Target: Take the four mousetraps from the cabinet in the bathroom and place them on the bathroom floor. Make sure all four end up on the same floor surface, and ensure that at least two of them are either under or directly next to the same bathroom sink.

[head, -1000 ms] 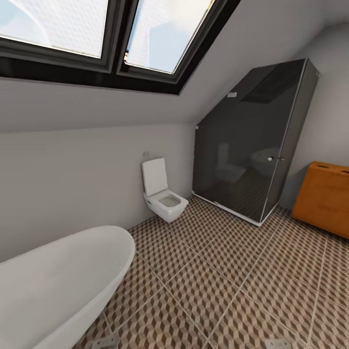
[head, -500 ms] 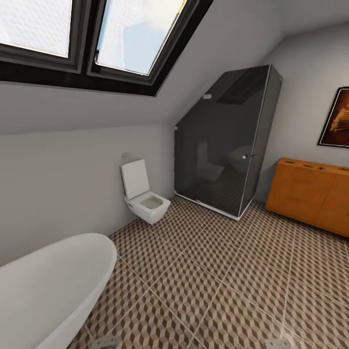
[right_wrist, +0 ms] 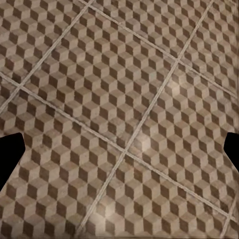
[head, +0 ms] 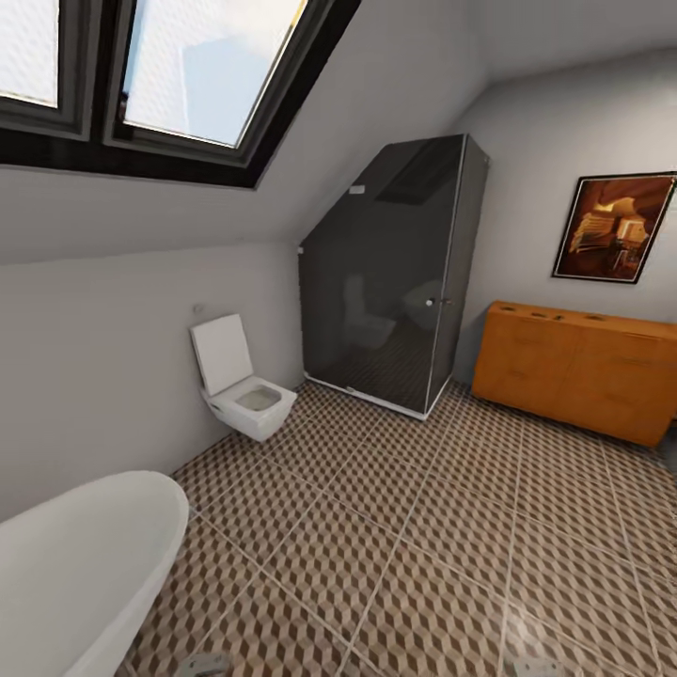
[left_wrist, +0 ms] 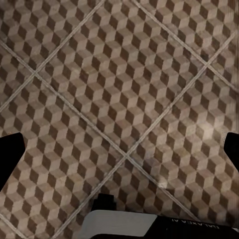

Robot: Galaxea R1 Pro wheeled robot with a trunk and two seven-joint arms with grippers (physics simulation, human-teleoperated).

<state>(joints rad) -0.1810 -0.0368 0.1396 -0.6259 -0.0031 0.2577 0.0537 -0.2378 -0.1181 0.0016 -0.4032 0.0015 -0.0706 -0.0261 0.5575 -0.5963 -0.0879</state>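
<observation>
A: What do we see, going left to right from our head camera?

B: First the bathtub, a smooth white oval shell, glossy and rounded. Above it a dark-framed skylight sits in the sloped grey ceiling. Then a white wall-hung toilet with its square lid up, and beside it the shower enclosure, a tall box of dark tinted glass with a slanted top and a small round knob.

A: And further right?

B: The cabinet, orange-brown wood with a flat top, stands against the far wall, just beside the shower. Small dark marks lie on its top; we cannot tell whether they are the mousetraps. A dark-framed picture hangs above it.

A: The surface?

B: The bathroom floor spreads across the room: large square tiles, a brown, beige and white cube pattern, pale grout lines, a faint sheen.

A: What do our wrist cameras add?

B: Close looks straight at those tiles, with soft glare patches. Dark finger tips sit at both edges of each wrist view, far apart: our left gripper is spread wide with nothing between, and our right gripper too. The left wrist view also catches a pale grey piece of the robot's body.
</observation>
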